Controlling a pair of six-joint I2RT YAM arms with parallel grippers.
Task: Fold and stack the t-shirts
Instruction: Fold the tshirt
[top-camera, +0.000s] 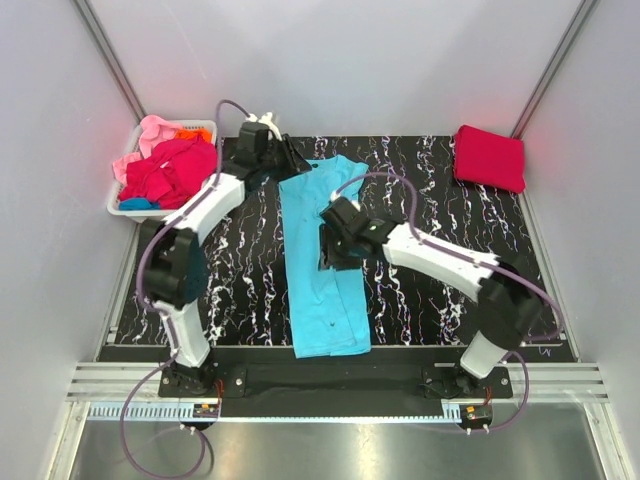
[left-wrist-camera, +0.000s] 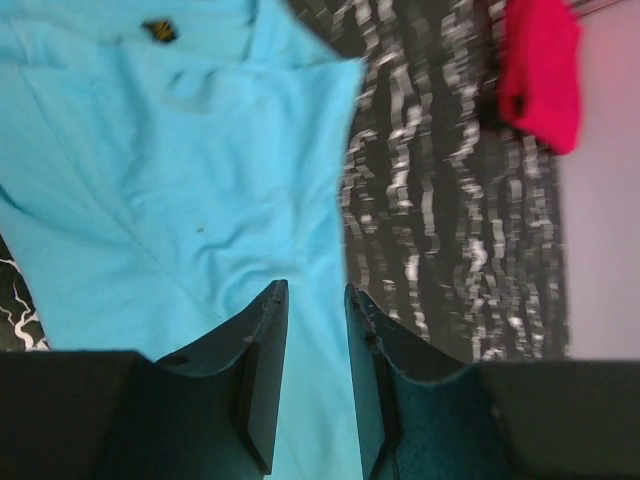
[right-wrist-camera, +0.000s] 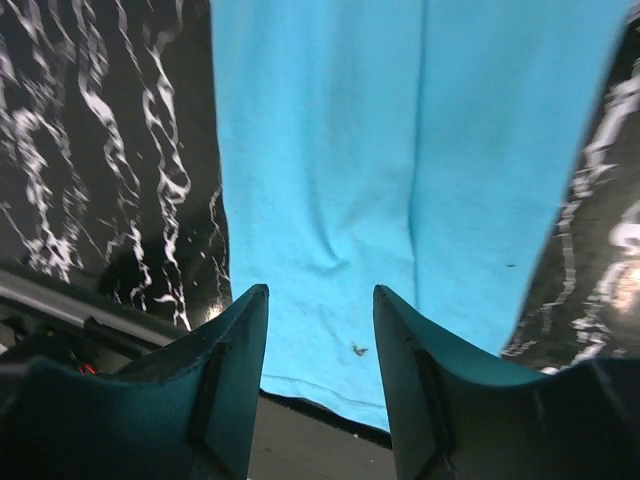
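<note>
A turquoise t-shirt (top-camera: 322, 270) lies on the black marbled table as a long narrow strip, its collar end far and its hem near. My left gripper (top-camera: 294, 160) hovers over the strip's far left corner. In the left wrist view it (left-wrist-camera: 315, 290) is open, with the turquoise cloth (left-wrist-camera: 190, 180) showing through the gap. My right gripper (top-camera: 330, 256) is above the middle of the strip. The right wrist view shows it (right-wrist-camera: 320, 292) open over the cloth (right-wrist-camera: 400, 150) near the hem, nothing between its fingers. A folded crimson t-shirt (top-camera: 489, 157) rests at the back right.
A white basket (top-camera: 128, 208) at the back left holds crumpled pink, magenta-red, orange and blue t-shirts (top-camera: 172, 168). Grey walls close in the table on the left, right and back. The table's near edge (right-wrist-camera: 300, 440) is just under the hem, which reaches slightly over it.
</note>
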